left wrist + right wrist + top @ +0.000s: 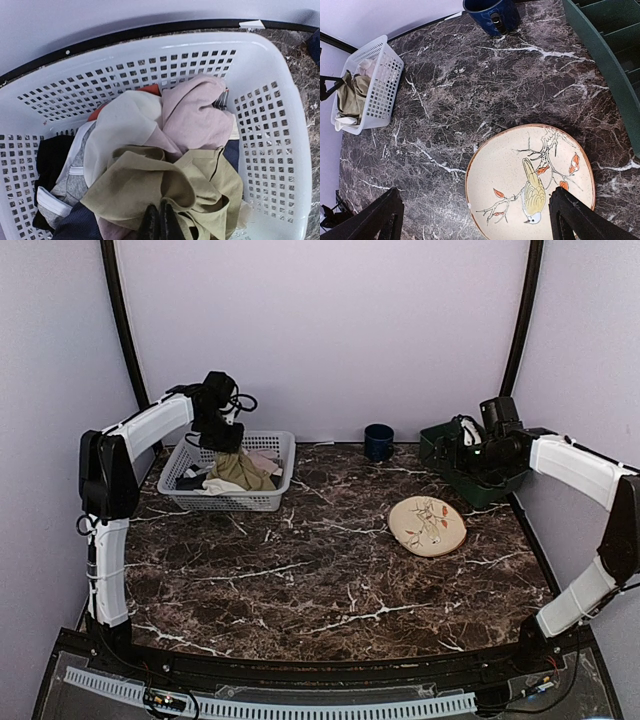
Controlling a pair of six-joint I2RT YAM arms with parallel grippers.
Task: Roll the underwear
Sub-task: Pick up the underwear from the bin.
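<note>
In the white basket (280, 150), olive underwear (140, 185), one fold tight between the closed left jaws; right jaws wide, empty.

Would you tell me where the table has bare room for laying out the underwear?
The widest bare marble spans the middle and near edge, between the white basket at back left and the bird plate at right. A narrower strip separates basket and blue mug. The basket is crowded with clothes, the left gripper shut on the underwear.
</note>
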